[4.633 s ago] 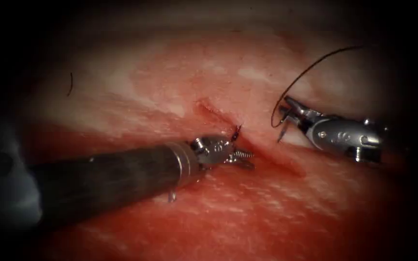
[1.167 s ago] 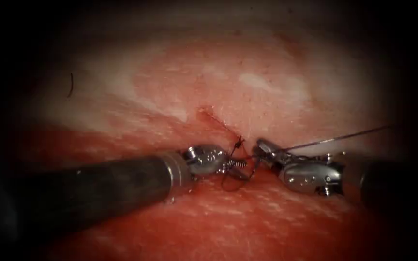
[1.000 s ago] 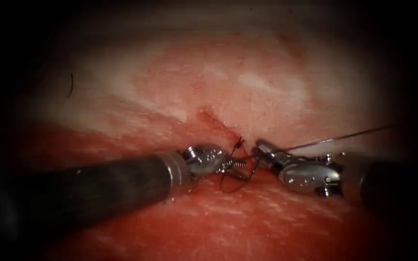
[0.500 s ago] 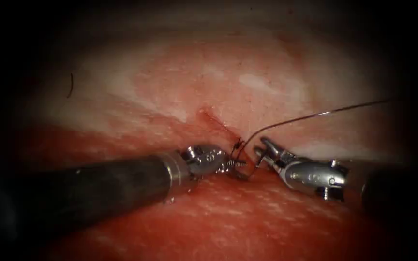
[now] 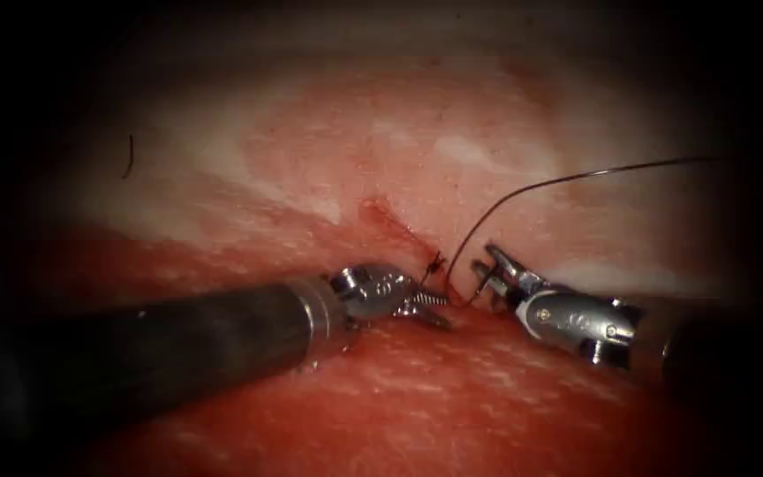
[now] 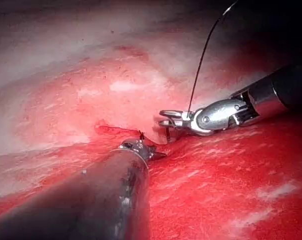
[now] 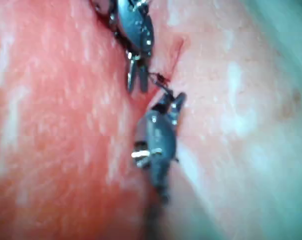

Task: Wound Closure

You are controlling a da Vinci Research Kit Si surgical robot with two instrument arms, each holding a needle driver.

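Looking down endoscope: dark knotted stitch (image 5: 434,261) already sits on narrow red cut (image 5: 390,219) in pale pink pork tissue (image 5: 452,141). Left silver needle-driver tool (image 5: 431,309) at 7 o'clock of knot, jaws parted, gripping nothing visible. Right silver needle-driver tool (image 5: 486,272) at 3 o'clock, clenched on thin dark thread (image 5: 523,189) arching toward 2 o'clock. Needle unseen. Upper cut unstitched; short cut thread end (image 5: 129,155) lies far at 10 o'clock.
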